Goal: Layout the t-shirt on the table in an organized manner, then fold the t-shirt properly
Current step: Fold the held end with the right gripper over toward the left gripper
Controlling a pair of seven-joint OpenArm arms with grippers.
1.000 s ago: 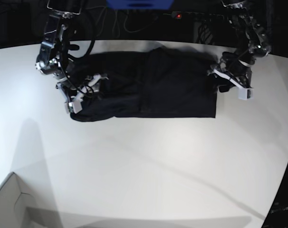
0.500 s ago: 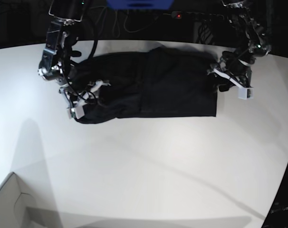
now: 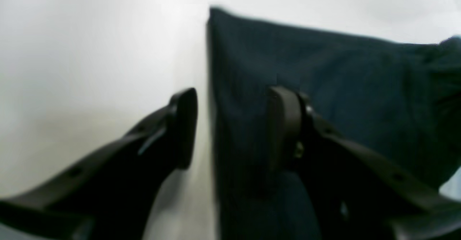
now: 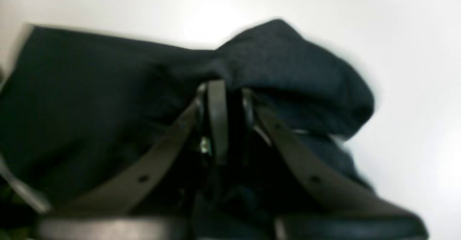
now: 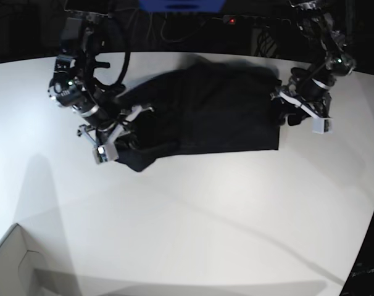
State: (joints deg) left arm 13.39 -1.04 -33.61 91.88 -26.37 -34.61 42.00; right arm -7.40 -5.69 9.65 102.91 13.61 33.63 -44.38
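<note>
The black t-shirt (image 5: 218,117) lies across the far middle of the white table (image 5: 193,216), flat on its right part and bunched at its left end. My right gripper (image 5: 120,139) is at that left end. In the right wrist view it (image 4: 230,99) is shut on a raised fold of the t-shirt (image 4: 295,67). My left gripper (image 5: 284,115) is at the shirt's right edge. In the left wrist view it (image 3: 232,125) is open, with one finger (image 3: 183,125) over bare table and the other over the fabric (image 3: 342,74), the straight edge running between them.
A white cardboard box corner (image 5: 11,265) sits at the bottom left. Dark cables (image 5: 174,28) and a blue object (image 5: 181,5) lie beyond the table's far edge. The table's curved edge (image 5: 372,234) drops off at the right.
My right gripper has shut on the shirt's left end and dragged it rightward and forward, bunching that side. The left arm has barely moved.
</note>
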